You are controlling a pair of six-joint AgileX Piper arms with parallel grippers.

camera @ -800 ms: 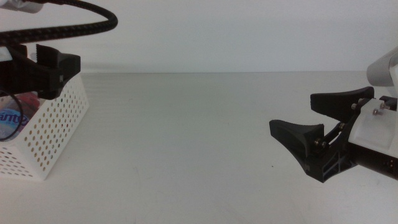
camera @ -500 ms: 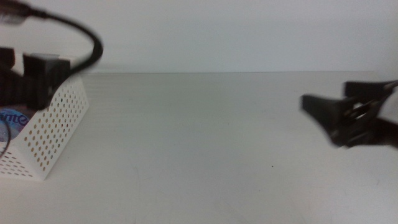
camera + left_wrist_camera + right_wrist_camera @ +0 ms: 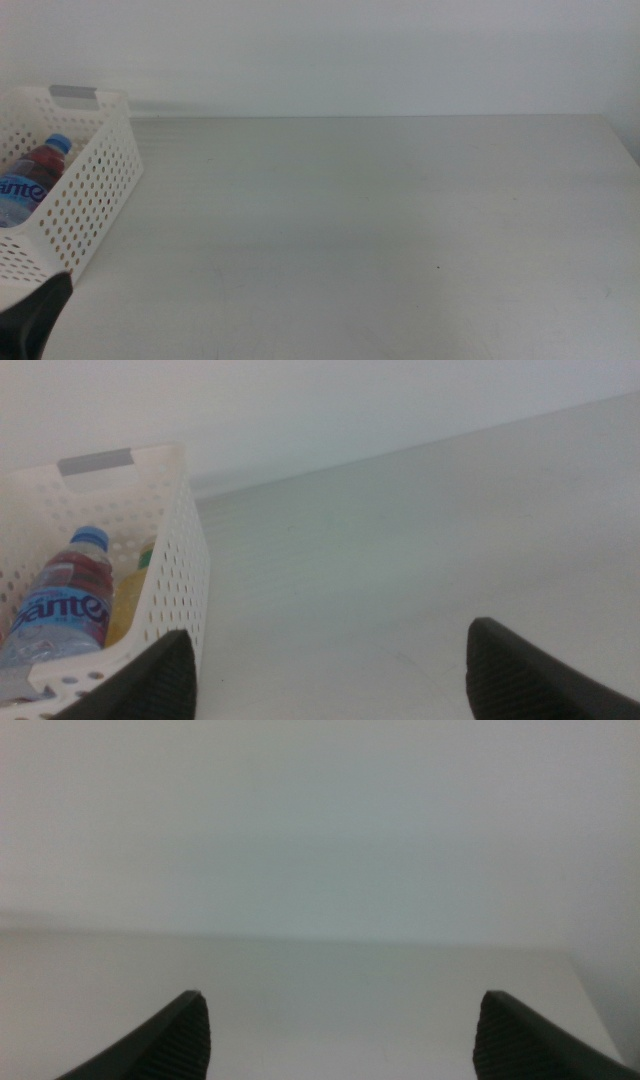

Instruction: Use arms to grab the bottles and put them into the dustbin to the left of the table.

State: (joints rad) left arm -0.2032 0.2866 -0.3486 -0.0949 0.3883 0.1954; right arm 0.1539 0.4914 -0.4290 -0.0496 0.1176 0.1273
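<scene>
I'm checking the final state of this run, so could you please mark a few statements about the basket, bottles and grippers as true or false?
1. A blue-capped bottle lies inside the white basket. True.
2. A bottle stands on the table. False: no bottle shows on it.
3. The left gripper is open and empty. True.
4. The right gripper holds a can. False: it is open and empty.

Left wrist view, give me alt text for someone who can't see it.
A white basket on a pale table holds a blue-capped bottle and a yellow bottle lying side by side. The left gripper hovers beside the basket, jaws wide open and empty.
</scene>
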